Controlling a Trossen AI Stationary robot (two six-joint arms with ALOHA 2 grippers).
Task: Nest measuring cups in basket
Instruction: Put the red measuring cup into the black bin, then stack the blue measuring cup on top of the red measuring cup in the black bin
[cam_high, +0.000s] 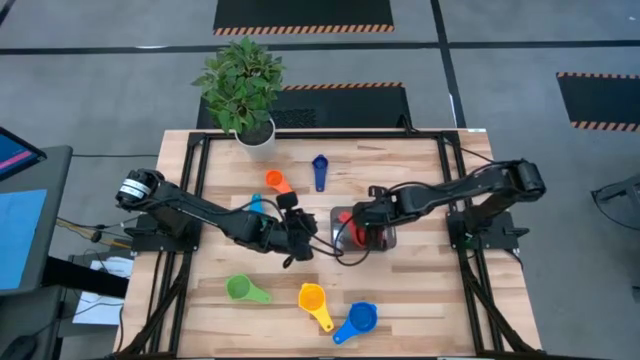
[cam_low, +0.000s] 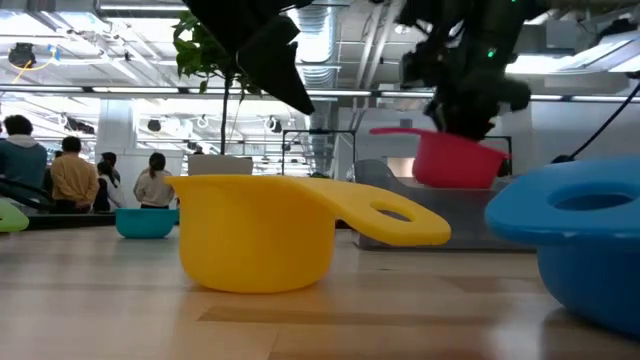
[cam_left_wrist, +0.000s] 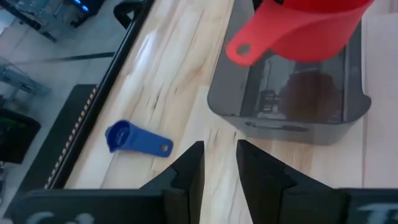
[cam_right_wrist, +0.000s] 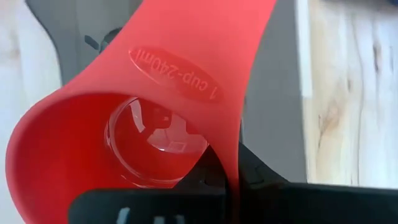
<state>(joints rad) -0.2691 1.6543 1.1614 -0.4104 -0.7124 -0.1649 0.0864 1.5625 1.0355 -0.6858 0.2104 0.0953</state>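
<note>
Yellow cup (cam_low: 262, 232), blue cup (cam_low: 575, 245): counter's front edge, loose. Red cup (cam_high: 364, 233): clamped in right gripper (cam_high: 358, 228) jaws, above basket (cam_left_wrist: 348, 109) at counter's middle. Left gripper (cam_left_wrist: 219, 163): beside basket, jaws apart, empty. Risk: tilted release would snag the basket rim.

Readable text: you have only one marking, "1 cup-240ml".
Location: embossed in an oval on the red measuring cup (cam_right_wrist: 186, 74) handle.

Red cup (cam_high: 372, 235) blocks basket (cam_high: 389, 240) opening (L side free).
</note>
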